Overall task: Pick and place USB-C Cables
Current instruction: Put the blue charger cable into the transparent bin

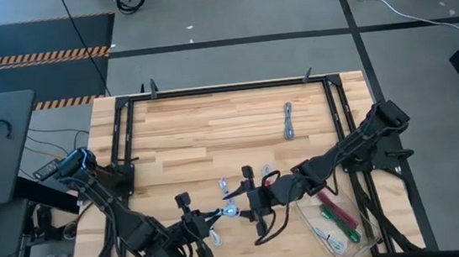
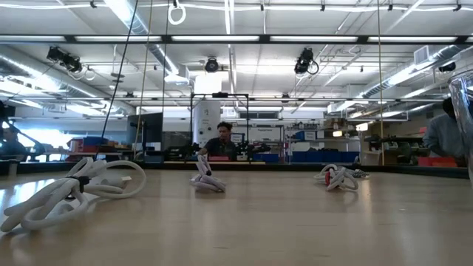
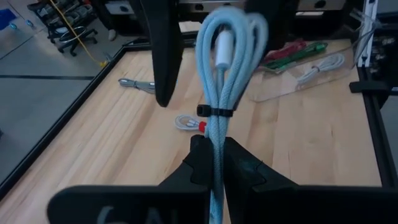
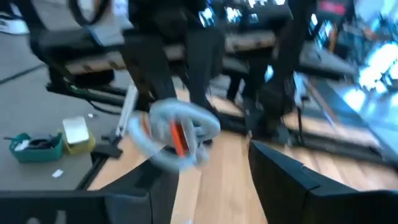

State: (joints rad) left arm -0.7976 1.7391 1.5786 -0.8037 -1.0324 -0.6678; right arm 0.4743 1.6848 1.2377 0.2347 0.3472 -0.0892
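My left gripper [image 1: 214, 218] hangs above the table's near middle, shut on a pale blue-grey USB-C cable bundle [image 3: 227, 62] bound with a black tie. My right gripper [image 1: 245, 201] faces it, open. Its dark fingers [image 3: 165, 56] stand on either side of the bundle's looped far end, and I cannot tell whether they touch it. Below them a grey cable with a red tie [image 3: 189, 122] lies on the wood; the held bundle shows blurred in the right wrist view [image 4: 177, 134]. Another grey cable [image 1: 288, 121] lies toward the far right. My left gripper pinches the bundle's several strands [image 3: 214, 135] between its two fingers, just behind the black tie. The fingers lie along the bundle, slanting slightly down toward the table's right side. The bundle sticks straight out ahead of them, loop end foremost, lifted clear of the table.
A clear tray [image 1: 366, 235] at the near right holds green, red and white cables [image 1: 340, 219]. A white cable [image 2: 74, 192] and two small bundles [image 2: 207, 181] lie on the wood. A black frame [image 1: 209, 90] rims the table.
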